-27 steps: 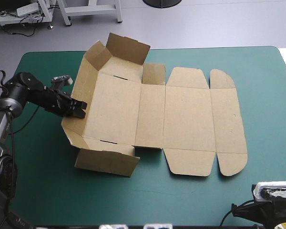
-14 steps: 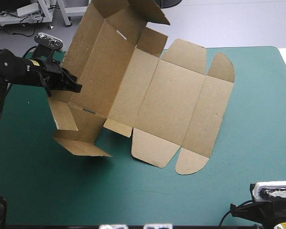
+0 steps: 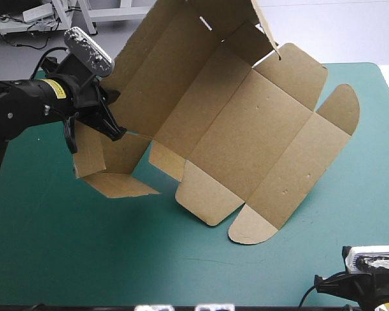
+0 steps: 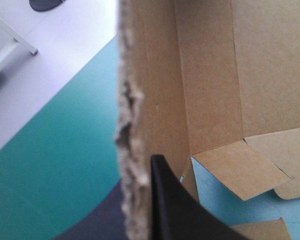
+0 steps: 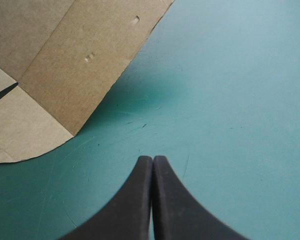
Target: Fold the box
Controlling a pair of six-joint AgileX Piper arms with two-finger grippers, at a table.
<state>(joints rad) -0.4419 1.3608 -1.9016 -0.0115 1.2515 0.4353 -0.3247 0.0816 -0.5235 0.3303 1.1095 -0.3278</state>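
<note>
Left arm enters at upper left of high view, wrist lifted; left gripper [image 3: 115, 133] pinched on the box [image 3: 246, 129] edge. Right gripper [image 5: 152, 160]: fingers pressed together to one point.

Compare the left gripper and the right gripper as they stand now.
The left gripper is clamped on a torn edge of the box; the right gripper holds nothing. The left one carries the box tilted up; the right one points at bare table, apart from the box. Both have black jaws, closed.
</note>
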